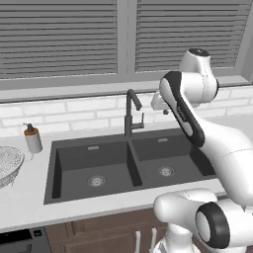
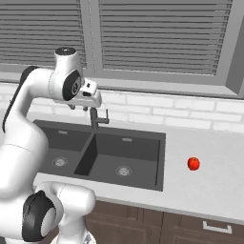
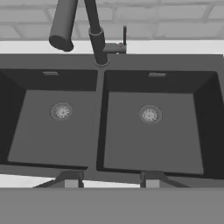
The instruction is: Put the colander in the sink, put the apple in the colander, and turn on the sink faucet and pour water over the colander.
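Note:
The dark double-basin sink (image 1: 74, 165) (image 2: 138, 152) (image 3: 151, 144) is set in the pale counter, and both basins hold nothing. Behind its divider stands the slim dark sink faucet (image 1: 130, 111) (image 2: 96, 119) (image 3: 97, 41), its spout over the left basin; no water runs from it. The speckled colander (image 1: 7, 165) rests on the counter far left of the sink. On the counter right of the sink lies the red apple (image 2: 193, 163). My gripper (image 1: 164, 110) (image 2: 80, 107) (image 3: 110, 180) hovers high over the sink, pointing down, open with nothing between its fingers.
A small soap dispenser (image 1: 33, 138) stands on the counter between the colander and the sink. A white brick backsplash and a shuttered window run behind the counter. Wooden cabinet fronts lie below the counter's front edge.

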